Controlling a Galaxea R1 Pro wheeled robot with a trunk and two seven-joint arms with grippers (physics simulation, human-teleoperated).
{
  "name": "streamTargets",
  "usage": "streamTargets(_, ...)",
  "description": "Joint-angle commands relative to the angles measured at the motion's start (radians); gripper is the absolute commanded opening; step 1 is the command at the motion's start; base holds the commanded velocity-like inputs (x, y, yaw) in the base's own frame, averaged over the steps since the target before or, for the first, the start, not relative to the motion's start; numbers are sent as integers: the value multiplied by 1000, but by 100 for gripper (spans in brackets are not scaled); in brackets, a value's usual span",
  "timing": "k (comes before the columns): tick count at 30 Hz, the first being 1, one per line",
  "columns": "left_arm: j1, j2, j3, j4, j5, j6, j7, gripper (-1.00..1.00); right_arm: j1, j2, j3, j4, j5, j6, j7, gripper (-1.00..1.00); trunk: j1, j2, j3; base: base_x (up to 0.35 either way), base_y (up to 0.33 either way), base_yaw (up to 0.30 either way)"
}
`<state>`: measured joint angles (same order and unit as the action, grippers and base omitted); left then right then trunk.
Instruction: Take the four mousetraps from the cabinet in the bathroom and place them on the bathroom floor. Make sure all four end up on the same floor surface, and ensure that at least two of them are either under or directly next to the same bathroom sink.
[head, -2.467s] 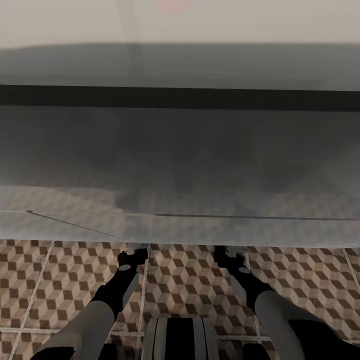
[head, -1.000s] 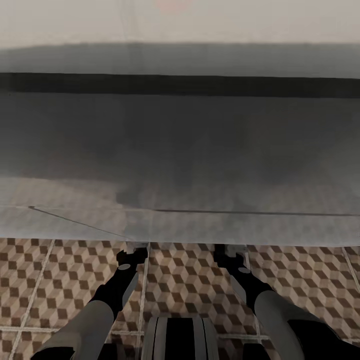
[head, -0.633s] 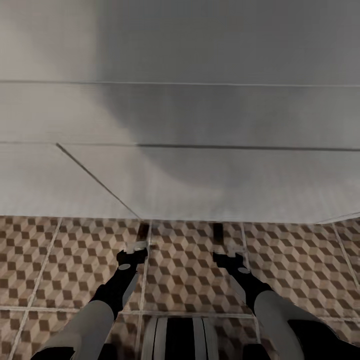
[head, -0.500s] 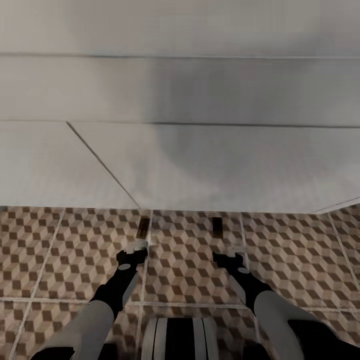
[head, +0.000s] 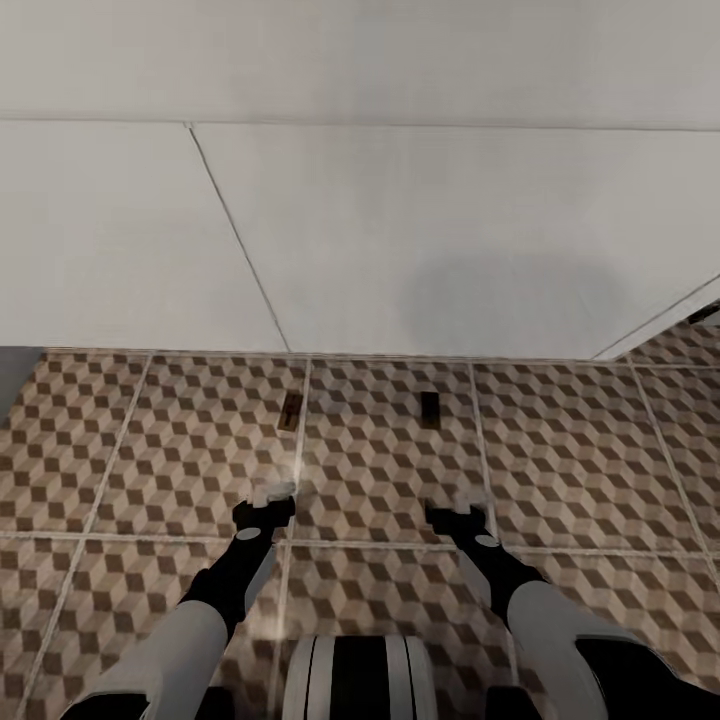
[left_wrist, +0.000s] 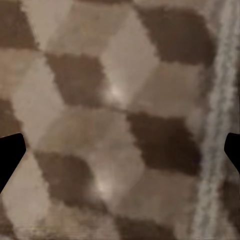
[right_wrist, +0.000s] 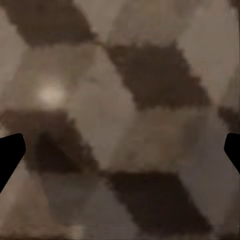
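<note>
Two mousetraps lying flat on the bathroom floor (head: 380, 470), both just in front of the white vanity unit (head: 400, 240) and near its base. Left mousetrap (head: 290, 411) beside a grout line, brown board showing; right mousetrap (head: 430, 407) darker, well apart from the first. Left gripper (head: 264, 497) and right gripper (head: 458, 507) hanging low over the tiles, on the near side of the mousetraps and apart from them. In both wrist views, fingertips spread to the picture edges with bare cube-pattern tile between: released, grasping nothing.
</note>
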<state>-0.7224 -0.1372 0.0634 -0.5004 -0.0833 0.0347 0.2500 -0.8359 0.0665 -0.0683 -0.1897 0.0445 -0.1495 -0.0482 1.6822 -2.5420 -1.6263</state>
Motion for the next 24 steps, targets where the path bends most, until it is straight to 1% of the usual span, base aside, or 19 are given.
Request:
streamTargets(1,0,-1,6,-1,-9,4,0,100,-1,1,-7,1,5,-4,-1,100,-1,0,0,-345,0,0)
streamTargets(24,0,0,5,-1,-9,4,-1,100,0,2,-5,1,5,-7,-1,100,-1,0,0,-346,0,0)
